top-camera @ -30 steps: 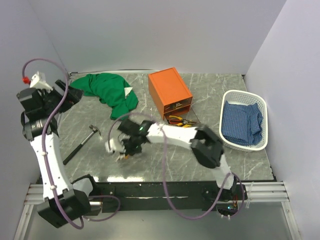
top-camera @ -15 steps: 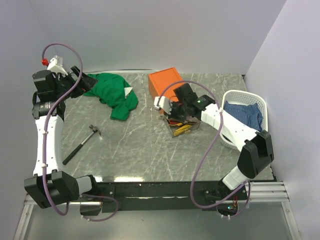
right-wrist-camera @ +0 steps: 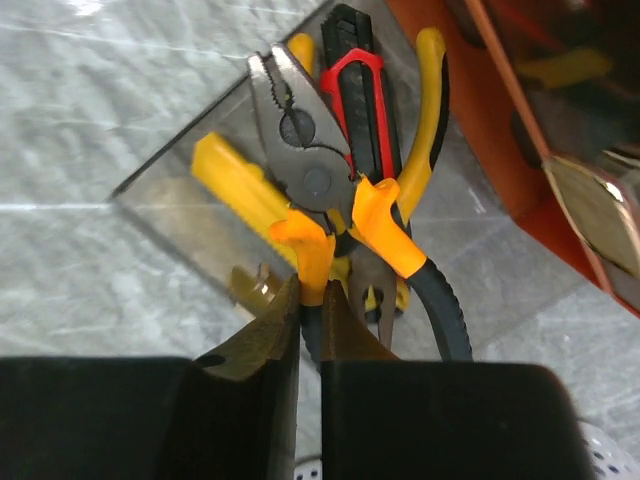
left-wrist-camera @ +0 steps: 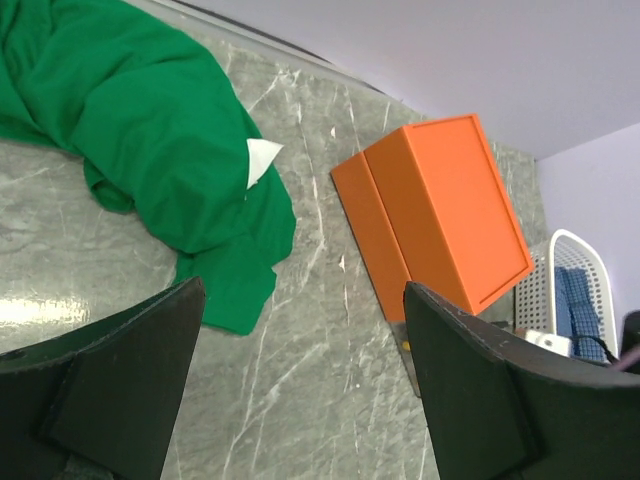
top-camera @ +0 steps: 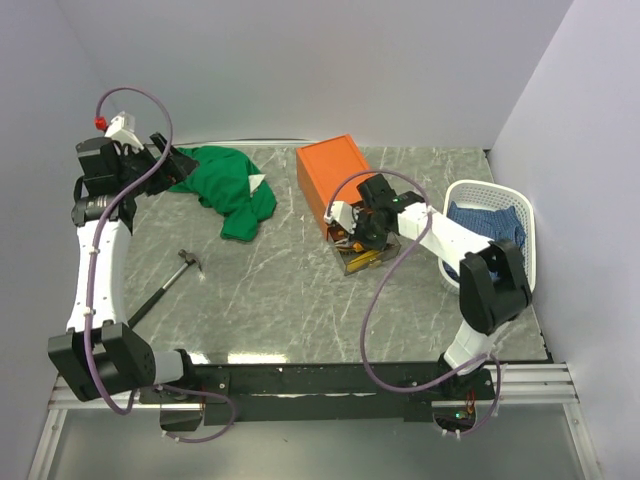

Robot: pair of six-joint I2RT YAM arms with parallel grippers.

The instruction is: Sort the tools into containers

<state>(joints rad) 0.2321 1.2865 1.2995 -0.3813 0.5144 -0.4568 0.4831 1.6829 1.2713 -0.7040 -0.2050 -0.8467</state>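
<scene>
— Where are the orange-black pliers [right-wrist-camera: 318, 185]?
— They lie in the clear drawer [right-wrist-camera: 165, 200], pulled out at the orange box's [top-camera: 338, 180] near end, beside a red-black utility knife [right-wrist-camera: 360, 90]. The right end effector [right-wrist-camera: 310, 320] is closed and empty just above them.
— And the left end effector [left-wrist-camera: 302, 300]?
— It is spread wide at the far left. The hammer [top-camera: 165, 285] lies on the worktop [top-camera: 280, 300].

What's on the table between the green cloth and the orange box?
Nothing. Only bare grey tabletop lies between the green cloth and the orange box. The left wrist view shows it best, and the top view agrees.
</scene>
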